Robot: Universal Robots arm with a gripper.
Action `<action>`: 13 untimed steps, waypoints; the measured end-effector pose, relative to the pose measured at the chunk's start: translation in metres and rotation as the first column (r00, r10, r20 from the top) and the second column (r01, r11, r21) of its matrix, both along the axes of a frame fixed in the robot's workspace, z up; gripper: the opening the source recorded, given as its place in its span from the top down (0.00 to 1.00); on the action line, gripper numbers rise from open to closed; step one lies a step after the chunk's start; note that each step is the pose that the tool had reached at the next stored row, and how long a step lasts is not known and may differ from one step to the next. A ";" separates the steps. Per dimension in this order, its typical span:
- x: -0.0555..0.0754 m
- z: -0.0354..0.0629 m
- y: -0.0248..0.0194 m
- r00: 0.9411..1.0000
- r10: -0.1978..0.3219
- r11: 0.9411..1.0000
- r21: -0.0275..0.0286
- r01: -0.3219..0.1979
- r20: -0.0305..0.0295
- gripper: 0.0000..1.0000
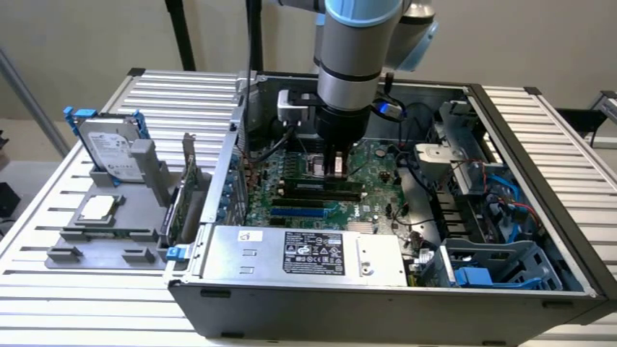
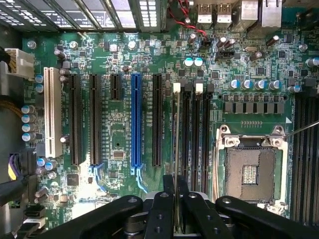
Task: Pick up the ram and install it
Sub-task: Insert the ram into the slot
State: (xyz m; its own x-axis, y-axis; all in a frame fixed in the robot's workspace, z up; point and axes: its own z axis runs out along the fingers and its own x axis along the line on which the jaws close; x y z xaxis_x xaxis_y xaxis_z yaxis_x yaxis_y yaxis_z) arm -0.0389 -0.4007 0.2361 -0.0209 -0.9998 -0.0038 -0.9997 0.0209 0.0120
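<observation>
At center frame in the exterior view, the gripper (image 1: 337, 168) pinches the ram (image 2: 175, 164) by its upper edge, over the motherboard (image 2: 119, 144). The strip looks light, stiff and fragile.

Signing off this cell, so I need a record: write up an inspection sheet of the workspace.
Surface: slatted metal table carrying an open computer case.
Job's things: ram held edge-on over the black memory slots of the motherboard; whether it is seated cannot be told.
Clutter: grey holder at the exterior view's left, with a hard drive, processor chip and expansion card.
Grippers: gripper shut on the ram, down inside the case.
Cables: blue cable inside the case, at the exterior view's right.
Surroundings: pale wall, black pole.
</observation>
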 end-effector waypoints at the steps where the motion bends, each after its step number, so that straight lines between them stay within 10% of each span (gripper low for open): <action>1: 0.000 -0.0003 0.0005 1.000 0.002 1.000 0.000 -0.002 0.000 0.86; 13: 0.000 -0.0034 0.0025 1.000 0.010 1.000 -0.008 -0.010 0.000 0.86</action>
